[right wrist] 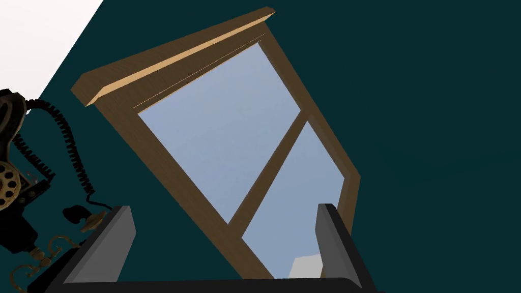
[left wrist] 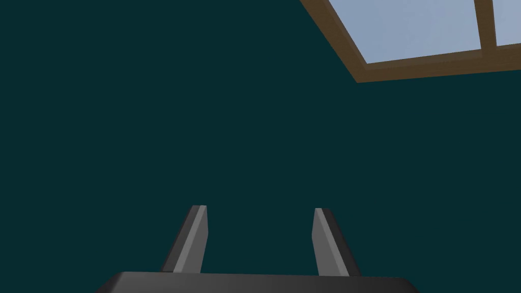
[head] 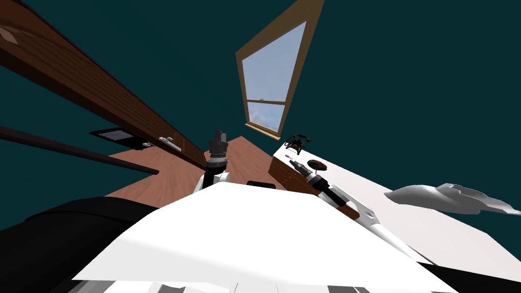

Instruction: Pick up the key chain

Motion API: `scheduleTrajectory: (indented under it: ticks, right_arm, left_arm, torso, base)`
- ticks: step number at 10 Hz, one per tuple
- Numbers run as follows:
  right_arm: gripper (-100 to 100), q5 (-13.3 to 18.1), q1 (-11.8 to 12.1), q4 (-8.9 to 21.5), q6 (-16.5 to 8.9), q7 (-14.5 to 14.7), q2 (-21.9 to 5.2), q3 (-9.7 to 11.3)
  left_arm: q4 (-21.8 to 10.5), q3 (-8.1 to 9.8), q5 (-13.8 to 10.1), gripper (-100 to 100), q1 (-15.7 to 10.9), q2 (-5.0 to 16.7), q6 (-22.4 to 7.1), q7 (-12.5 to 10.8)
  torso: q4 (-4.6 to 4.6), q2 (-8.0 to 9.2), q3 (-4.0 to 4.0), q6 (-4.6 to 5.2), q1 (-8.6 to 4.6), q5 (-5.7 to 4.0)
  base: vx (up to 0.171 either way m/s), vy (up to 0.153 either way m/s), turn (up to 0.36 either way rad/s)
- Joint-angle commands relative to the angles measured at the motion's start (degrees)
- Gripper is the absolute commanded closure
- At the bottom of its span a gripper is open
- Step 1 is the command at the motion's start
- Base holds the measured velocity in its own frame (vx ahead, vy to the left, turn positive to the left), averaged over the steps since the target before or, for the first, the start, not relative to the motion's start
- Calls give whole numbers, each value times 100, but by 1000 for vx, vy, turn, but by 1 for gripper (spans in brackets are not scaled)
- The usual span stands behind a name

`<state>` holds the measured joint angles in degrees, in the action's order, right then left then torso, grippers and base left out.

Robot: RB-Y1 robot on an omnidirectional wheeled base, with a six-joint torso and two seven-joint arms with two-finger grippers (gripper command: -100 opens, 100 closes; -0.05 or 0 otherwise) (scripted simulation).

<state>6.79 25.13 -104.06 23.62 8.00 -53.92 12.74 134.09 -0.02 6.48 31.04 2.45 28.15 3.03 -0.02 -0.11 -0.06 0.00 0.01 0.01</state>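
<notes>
Lying just beside parted right jaws: perhaps the key chain (head: 317, 164).

The key chain (head: 317, 164) shows as a tiny, pale, thin thing with a touch of red. It lies flat on the white table (head: 407, 224), near the old black telephone (head: 298, 142) but apart from it. Its finer details are too small to tell.
</notes>
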Motion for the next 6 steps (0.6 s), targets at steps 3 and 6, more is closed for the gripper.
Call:
scheduleTrajectory:
  ticks: [3, 6]
  right_arm:
    - [-100, 290, -128, 527, 6, 58, -566, 403]
    - [-100, 404, -176, 941, 35, 44, -825, 554]
  left_arm:
    - [0, 1, 0, 0, 1, 0, 0, 0]
    - [0, 0, 0, 0, 1, 0, 0, 0]
  torso:
    - [-1, -6, -4, 5, 1, 0]
    - [-2, -9, -5, 1, 0, 0]
  base:
    - [42, 19, 170]
    - [42, 10, 134]
